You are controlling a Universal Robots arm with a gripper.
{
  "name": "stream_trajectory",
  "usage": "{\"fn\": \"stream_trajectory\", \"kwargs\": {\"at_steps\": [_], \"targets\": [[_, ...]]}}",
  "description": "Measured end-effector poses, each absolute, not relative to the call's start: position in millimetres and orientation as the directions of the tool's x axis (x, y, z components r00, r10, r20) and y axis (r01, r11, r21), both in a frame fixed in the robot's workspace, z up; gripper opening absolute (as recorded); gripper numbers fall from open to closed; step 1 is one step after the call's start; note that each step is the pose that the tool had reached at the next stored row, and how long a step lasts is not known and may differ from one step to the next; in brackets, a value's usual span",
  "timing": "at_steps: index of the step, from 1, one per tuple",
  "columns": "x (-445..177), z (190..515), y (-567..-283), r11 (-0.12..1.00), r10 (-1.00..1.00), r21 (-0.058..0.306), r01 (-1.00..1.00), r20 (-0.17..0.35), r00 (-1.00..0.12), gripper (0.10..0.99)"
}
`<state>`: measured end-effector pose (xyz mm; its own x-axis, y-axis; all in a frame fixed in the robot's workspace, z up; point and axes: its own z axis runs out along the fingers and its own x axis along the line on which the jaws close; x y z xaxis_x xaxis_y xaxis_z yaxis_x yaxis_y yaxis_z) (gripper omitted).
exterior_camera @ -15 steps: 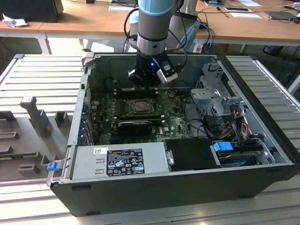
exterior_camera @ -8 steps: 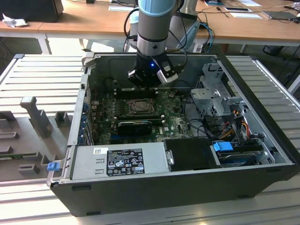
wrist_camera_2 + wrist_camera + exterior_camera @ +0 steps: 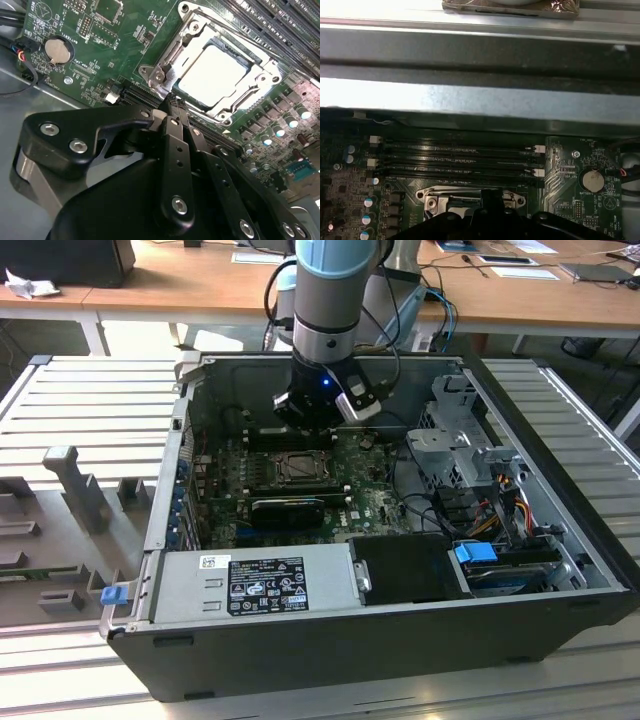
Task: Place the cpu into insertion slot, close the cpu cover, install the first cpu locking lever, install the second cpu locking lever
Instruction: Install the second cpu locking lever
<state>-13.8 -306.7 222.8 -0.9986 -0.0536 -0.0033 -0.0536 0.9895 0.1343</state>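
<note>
Second wrist view, hand (image 3: 172,102) clenched, empty, fingertips at edge of cpu cover (image 3: 192,37), cpu (image 3: 212,75) seated beneath.

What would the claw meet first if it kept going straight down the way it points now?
Most likely the edge of the cpu cover, lying over the cpu: in the second wrist view the claw tips sit at that frame's near corner. Depth is unclear, so contact can't be judged.
</note>
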Motion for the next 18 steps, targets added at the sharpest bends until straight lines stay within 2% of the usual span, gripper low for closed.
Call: {"fn": "stream_trajectory", "kwargs": {"at_steps": [2,5,8,12,18], "targets": [[-14,224,-307,0.990,-0.054,0.134,-0.054,-0.003,-0.999,0.106],[-14,248,-307,0.989,-0.054,0.134,-0.054,-0.003,-0.999,0.106],[-14,258,-307,0.990,-0.054,0.134,-0.054,-0.002,-0.999,0.106],[-14,258,-311,0.989,-0.054,0.134,-0.053,-0.002,-0.999,0.106],[-14,256,-335,0.990,-0.054,0.134,-0.053,0.000,-0.999,0.106]]}}
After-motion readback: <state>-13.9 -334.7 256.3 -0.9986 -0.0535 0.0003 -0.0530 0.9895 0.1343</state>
